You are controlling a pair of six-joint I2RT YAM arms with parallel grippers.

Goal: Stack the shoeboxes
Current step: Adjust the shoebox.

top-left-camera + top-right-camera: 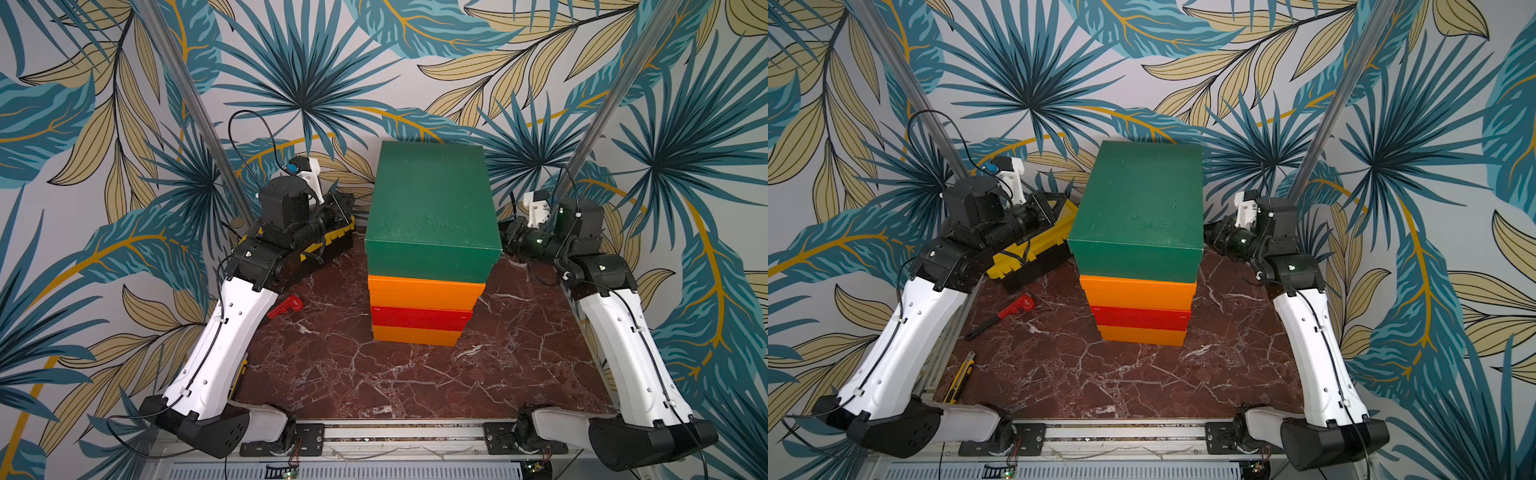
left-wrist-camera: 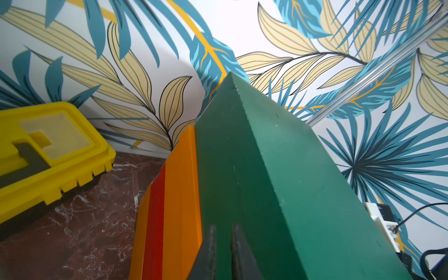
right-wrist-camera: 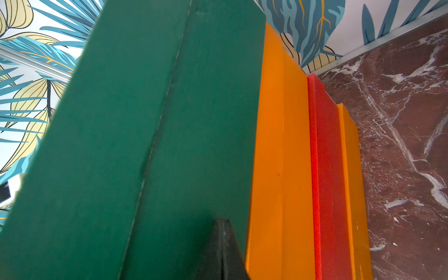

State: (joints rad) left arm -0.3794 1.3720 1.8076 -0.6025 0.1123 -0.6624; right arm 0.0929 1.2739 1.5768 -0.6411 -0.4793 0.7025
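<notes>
Symmetrically bent inward, left gripper (image 2: pixel 223 227), right gripper (image 3: pixel 221 221) flanking green shoebox (image 1: pixel 432 199)

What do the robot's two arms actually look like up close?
Both the left arm and the right arm have a long white shell dotted with small holes, set between chunky black joints. A thin black cable runs along each, held by white clips. The left tool and right tool are dark and taper to a point.
</notes>
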